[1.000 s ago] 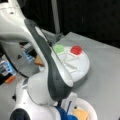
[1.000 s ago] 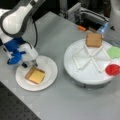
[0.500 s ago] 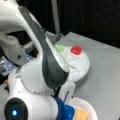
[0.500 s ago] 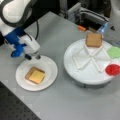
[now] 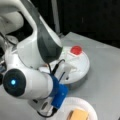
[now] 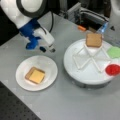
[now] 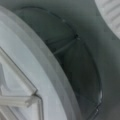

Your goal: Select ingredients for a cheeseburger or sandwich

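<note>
Cheese [image 6: 37, 76] lies on a toast square [image 6: 29, 72] on the white plate [image 6: 47, 65], well apart from the divided tray [image 6: 75, 47] holding more toast [image 6: 94, 40], lettuce [image 6: 114, 52] and tomato [image 6: 113, 69]. The gripper [image 6: 47, 49] hangs over the worktop [image 6: 62, 100] between plate and tray, carrying nothing; its fingers are fully parted. A level, centred approach would suit these flat pieces.
</note>
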You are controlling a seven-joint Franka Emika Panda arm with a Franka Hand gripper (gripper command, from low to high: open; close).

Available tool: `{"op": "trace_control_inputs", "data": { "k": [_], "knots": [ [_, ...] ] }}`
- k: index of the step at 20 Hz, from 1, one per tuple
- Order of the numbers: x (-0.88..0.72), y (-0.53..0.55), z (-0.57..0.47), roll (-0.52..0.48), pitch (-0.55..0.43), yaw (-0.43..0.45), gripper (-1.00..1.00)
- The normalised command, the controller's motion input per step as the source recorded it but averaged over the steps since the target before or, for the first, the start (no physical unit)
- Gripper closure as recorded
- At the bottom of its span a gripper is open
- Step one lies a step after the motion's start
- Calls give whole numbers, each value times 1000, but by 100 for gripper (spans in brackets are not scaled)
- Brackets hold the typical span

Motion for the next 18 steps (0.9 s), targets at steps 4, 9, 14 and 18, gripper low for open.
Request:
{"op": "trace_control_inputs", "data": {
  "k": [4,9,14,18],
  "knots": [
    [-674,728,167,-700,-96,-320,-100],
    [-526,463,22,-536,-110,-241,-100],
    [-360,243,-48,-317,-133,-69,-100],
    [-264,263,-24,-151,-146,122,-100]
  ]
}}
